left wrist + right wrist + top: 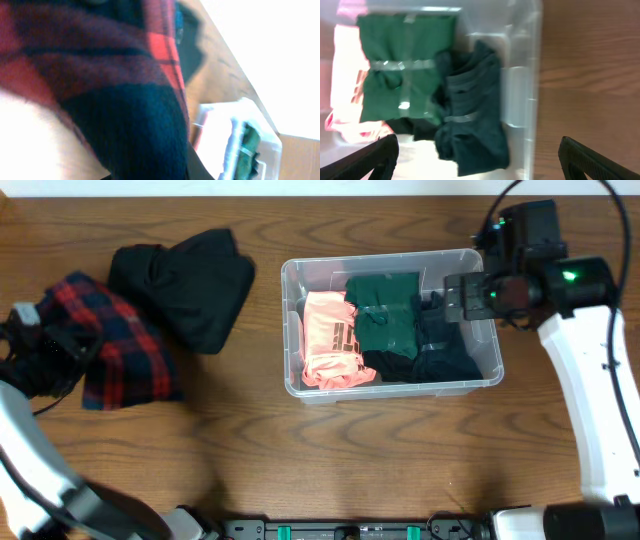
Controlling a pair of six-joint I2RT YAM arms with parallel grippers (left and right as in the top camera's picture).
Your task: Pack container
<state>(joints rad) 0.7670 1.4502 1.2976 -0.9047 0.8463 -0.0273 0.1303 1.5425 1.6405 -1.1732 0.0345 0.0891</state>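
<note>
The clear container (pixel 392 389) stands right of centre and holds a pink garment (pixel 330 340), a green garment (pixel 385 305) and a dark teal garment (pixel 445 350). My right gripper (pixel 462 297) hovers over the container's right end, open and empty. In the right wrist view its fingers (pixel 480 160) spread wide above the dark teal garment (pixel 475 110) and the container wall (pixel 522 100). My left gripper (pixel 45 345) is at the far left, at the edge of a red plaid garment (pixel 120 345). This plaid cloth (pixel 100 75) fills the left wrist view and covers the jaws, which look shut on it.
A black garment (pixel 190 280) lies on the wooden table between the plaid garment and the container. The container also shows at the lower right of the left wrist view (pixel 235 130). The green garment (pixel 405 70) and pink garment (pixel 345 75) lie side by side inside.
</note>
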